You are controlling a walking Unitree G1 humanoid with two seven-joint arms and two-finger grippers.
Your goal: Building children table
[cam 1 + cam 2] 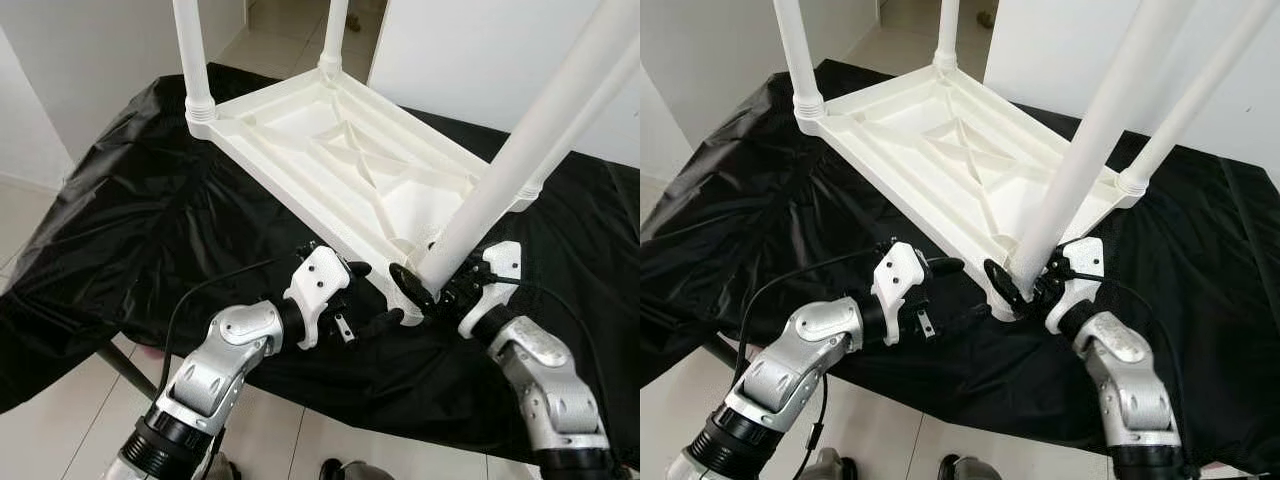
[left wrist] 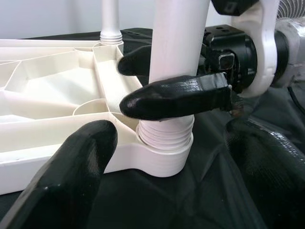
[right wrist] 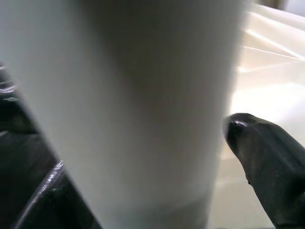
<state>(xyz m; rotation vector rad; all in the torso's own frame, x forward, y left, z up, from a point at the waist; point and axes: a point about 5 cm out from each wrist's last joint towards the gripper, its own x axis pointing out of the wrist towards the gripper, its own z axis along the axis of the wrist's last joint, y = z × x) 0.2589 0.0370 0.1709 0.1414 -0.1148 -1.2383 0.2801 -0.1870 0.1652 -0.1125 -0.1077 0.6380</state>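
A white plastic children's table (image 1: 340, 160) lies upside down on a black cloth. Three legs stand in its far left (image 1: 190, 50), back (image 1: 335, 35) and right (image 1: 590, 110) corners. The fourth leg (image 1: 520, 150) rises tilted from the near corner socket (image 2: 164, 148), where its threaded end sits. My right gripper (image 1: 438, 280) is shut on this leg just above the socket, one black finger (image 2: 176, 98) across its front. My left gripper (image 1: 372, 295) is open just left of that corner, its fingers (image 2: 66, 176) spread either side of the socket.
The black cloth (image 1: 130, 220) covers the work surface and hangs over its near edge. White tiled floor (image 1: 60, 430) lies below, with a metal stand leg (image 1: 125, 365) at the lower left. White walls (image 1: 480, 50) rise behind.
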